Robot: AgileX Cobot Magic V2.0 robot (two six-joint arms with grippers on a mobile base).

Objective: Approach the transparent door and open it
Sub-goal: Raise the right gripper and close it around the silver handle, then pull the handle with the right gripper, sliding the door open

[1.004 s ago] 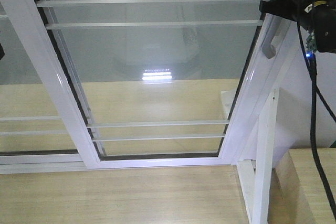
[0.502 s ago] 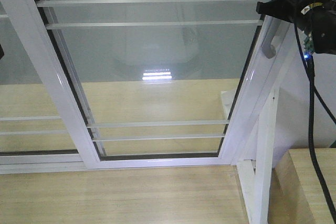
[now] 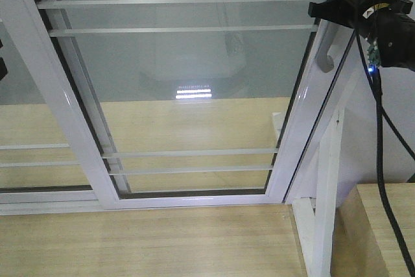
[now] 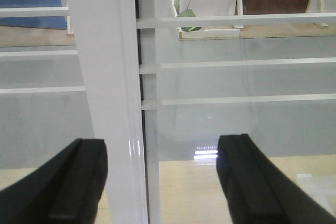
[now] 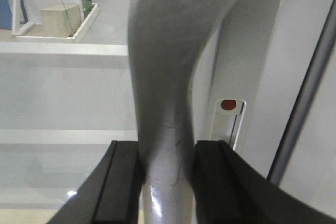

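The right gripper [image 5: 167,176] is clamped on the curved silver-grey handle [image 5: 165,66] of the white-framed glass sliding door [image 3: 194,69], the left gripper [image 4: 160,179] stands apart. The door looks barely opened; the sliding remains.

No legible text, labels, numbers on transparent door [image 3: 194,63] or surroundings.

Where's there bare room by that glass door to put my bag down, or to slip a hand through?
The wooden floor is bare from the bottom rail of the transparent door out to the white post. The handle side is crowded: the right gripper clamps it, a cable hangs. Beside that stile only a thin dark slit shows.
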